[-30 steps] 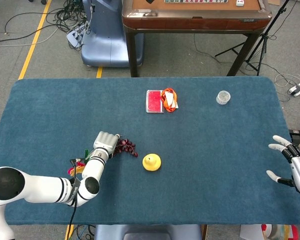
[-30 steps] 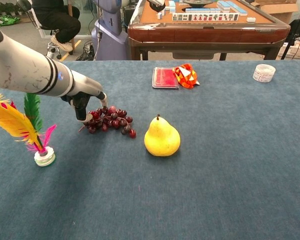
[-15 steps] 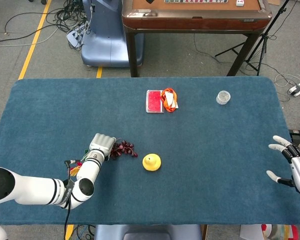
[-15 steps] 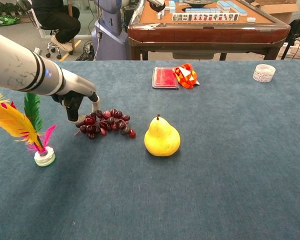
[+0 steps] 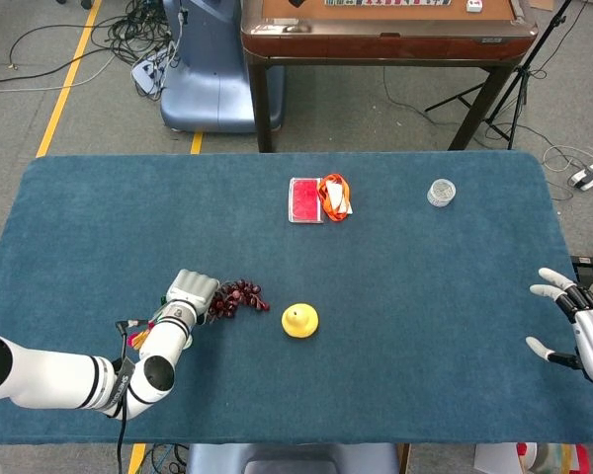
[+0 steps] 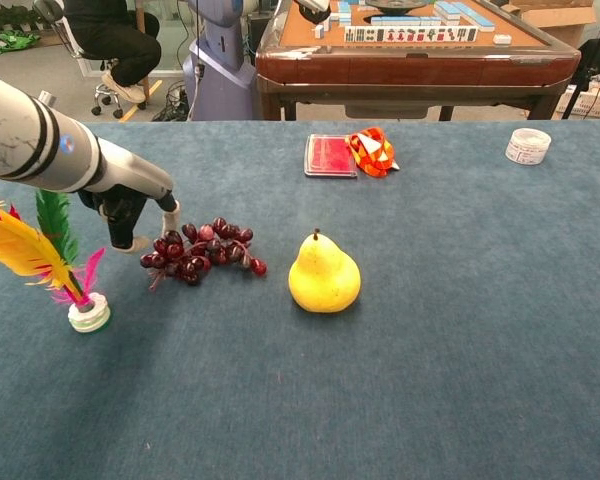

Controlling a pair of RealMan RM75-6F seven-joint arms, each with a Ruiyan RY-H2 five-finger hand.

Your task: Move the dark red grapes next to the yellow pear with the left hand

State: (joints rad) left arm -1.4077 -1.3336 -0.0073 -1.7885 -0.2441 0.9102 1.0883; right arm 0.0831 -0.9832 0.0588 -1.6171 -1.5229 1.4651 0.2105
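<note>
The dark red grapes lie on the blue table cloth, a short gap left of the upright yellow pear. At the bunch's left end sits my left hand, low on the cloth with its fingers curled in. One finger touches the leftmost grapes, and the hand sits against that end of the bunch. My right hand hovers over the table's right edge, fingers spread and holding nothing; only the head view shows it.
A feather shuttlecock stands just left of my left hand. Further back lie a red packet with an orange wrapper beside it, and a small clear tub at the far right.
My left hand has drawn back to the left, and the grapes have slid a little left with it, away from the pear. The right hand has stayed still.
</note>
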